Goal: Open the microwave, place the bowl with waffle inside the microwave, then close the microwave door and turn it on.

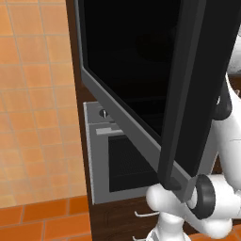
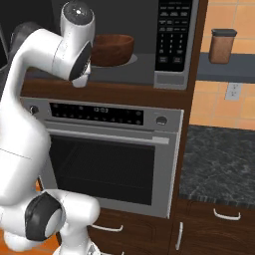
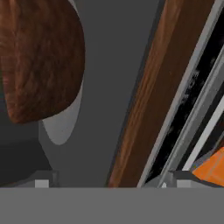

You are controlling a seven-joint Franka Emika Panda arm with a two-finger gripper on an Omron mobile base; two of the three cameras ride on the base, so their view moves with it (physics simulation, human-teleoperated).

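- Orange tiled wall (image 1: 33, 94) on the left.
- Silver oven (image 2: 109, 149) set into dark wood cabinetry (image 2: 191, 109).
- Dark speckled worktop (image 2: 219, 164) at right, brown canister (image 2: 222, 46) on a grey shelf (image 2: 226, 68) above.

Bowl (image 2: 112, 49) on microwave (image 2: 144, 69) turntable

The microwave (image 2: 149, 69) is standing open above the oven, its grey cavity exposed. The reddish-brown bowl (image 2: 112, 49) is sitting upright on the round turntable (image 3: 61, 127) inside. The microwave door (image 1: 141, 80), black glass with a dark bar handle (image 1: 181, 94), is hanging swung outward.
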